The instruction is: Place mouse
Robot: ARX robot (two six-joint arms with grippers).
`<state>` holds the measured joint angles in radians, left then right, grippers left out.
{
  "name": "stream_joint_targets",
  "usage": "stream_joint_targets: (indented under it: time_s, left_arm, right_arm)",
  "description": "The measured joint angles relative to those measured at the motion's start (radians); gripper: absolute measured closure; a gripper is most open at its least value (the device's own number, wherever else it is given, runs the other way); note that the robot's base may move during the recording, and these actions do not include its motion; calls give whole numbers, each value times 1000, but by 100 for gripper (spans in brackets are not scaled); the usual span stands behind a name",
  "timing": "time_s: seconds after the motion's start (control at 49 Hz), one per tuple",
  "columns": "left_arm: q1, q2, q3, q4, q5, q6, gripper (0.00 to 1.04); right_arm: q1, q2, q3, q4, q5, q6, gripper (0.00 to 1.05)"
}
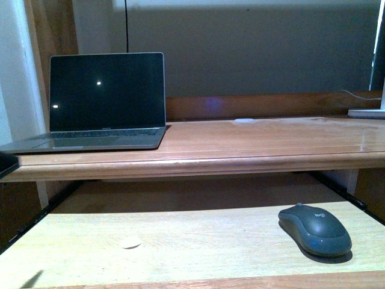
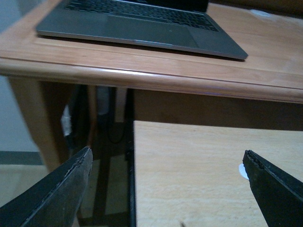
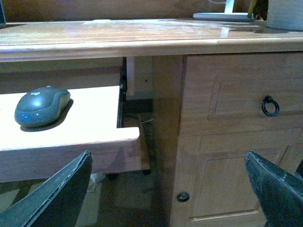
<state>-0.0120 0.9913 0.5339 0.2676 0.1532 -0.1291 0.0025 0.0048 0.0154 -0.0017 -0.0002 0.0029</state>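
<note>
The mouse, a small dark grey oval with a scroll wheel, lies on the right part of the pull-out keyboard tray; the right wrist view shows the mouse near the tray's end. My right gripper is open, off the tray's right end and apart from the mouse, with nothing between its fingers. My left gripper is open over the tray's left edge, empty. Only the tip of my left gripper shows in the front view.
An open laptop with a dark screen sits at the left of the desk top. A small white disc lies on the tray. A drawer with a ring pull and a cabinet door stand right of the tray.
</note>
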Motion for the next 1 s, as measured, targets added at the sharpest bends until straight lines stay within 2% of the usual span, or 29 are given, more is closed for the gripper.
stream_joint_targets:
  time_s: [0.082, 0.306, 0.388, 0.469, 0.633, 0.918, 1.0]
  left_arm:
    - [-21, -210, -72, -126, -86, 4, 8]
    - [-59, -615, -145, -406, -200, -29, 8]
    - [-61, -717, -166, -420, -232, -42, 8]
    - [-10, -785, -229, -345, -166, 29, 22]
    - [6, -850, -365, -311, -153, 98, 50]
    - [7, -901, -426, -288, -154, 114, 101]
    - [7, -911, -440, -285, -153, 117, 102]
  right_arm:
    - [0, 0, 0, 0, 0, 0, 7]
    - [0, 0, 0, 0, 0, 0, 7]
    - [0, 0, 0, 0, 0, 0, 7]
    - [0, 0, 0, 0, -1, 0, 7]
    - [0, 0, 0, 0, 0, 0, 7]
    - [0, 0, 0, 0, 0, 0, 7]
    - [0, 0, 0, 0, 0, 0, 7]
